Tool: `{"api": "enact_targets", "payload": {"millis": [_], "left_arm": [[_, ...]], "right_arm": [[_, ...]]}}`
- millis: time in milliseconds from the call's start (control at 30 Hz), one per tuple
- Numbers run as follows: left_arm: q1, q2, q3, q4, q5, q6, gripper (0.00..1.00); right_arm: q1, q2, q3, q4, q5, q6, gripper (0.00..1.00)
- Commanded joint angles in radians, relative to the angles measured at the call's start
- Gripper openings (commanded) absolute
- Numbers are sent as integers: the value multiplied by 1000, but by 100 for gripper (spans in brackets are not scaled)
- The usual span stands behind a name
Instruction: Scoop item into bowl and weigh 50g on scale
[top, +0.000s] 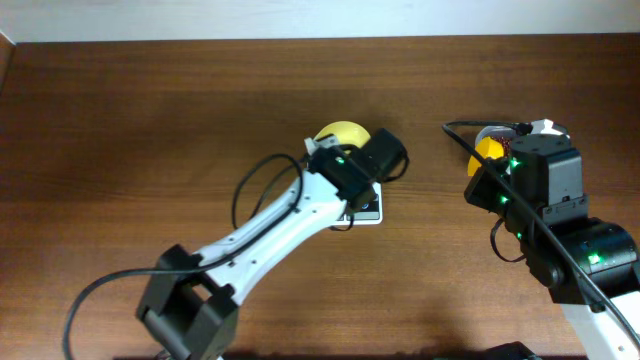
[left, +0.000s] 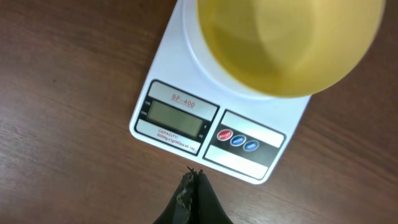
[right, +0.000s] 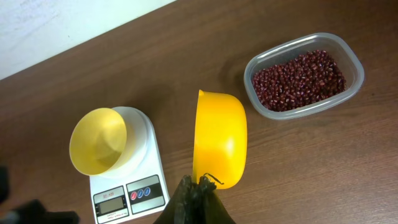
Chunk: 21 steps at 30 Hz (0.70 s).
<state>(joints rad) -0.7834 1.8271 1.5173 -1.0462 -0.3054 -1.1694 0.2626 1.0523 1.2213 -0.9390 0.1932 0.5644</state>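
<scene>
The beans (right: 298, 79) fill a clear plastic container at the upper right of the right wrist view. The pale yellow bowl (right: 99, 140) stands on the white scale (right: 146, 163) and looks empty in the left wrist view (left: 286, 43). The scale's display (left: 173, 118) is blank. My right gripper (right: 202, 182) is shut on a yellow scoop (right: 219, 140), held above the table between the scale and the container; the scoop's inside is hidden. My left gripper (left: 194, 174) is shut and empty, just in front of the scale's display edge.
The clear container (right: 356, 59) sits on the brown table near the far edge. In the overhead view the left arm (top: 290, 215) reaches over the scale (top: 368, 212) and bowl (top: 340, 133). The right arm (top: 545, 195) covers most of the container.
</scene>
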Motion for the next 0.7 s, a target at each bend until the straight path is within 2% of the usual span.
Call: {"api": "enact_targets", "payload": {"millis": [0, 300, 467, 667], "left_arm": [[-26, 55, 6, 35, -58, -32, 0], [-27, 68, 6, 42, -58, -77, 0], [-27, 80, 6, 44, -58, -142, 0], [-27, 138, 6, 51, -48, -144, 0]], "right_arm": [[5, -12, 26, 0, -2, -8, 4], [5, -12, 26, -1, 7, -11, 4], [5, -12, 26, -3, 87, -11, 4], [4, -12, 26, -3, 178, -11, 4]]}}
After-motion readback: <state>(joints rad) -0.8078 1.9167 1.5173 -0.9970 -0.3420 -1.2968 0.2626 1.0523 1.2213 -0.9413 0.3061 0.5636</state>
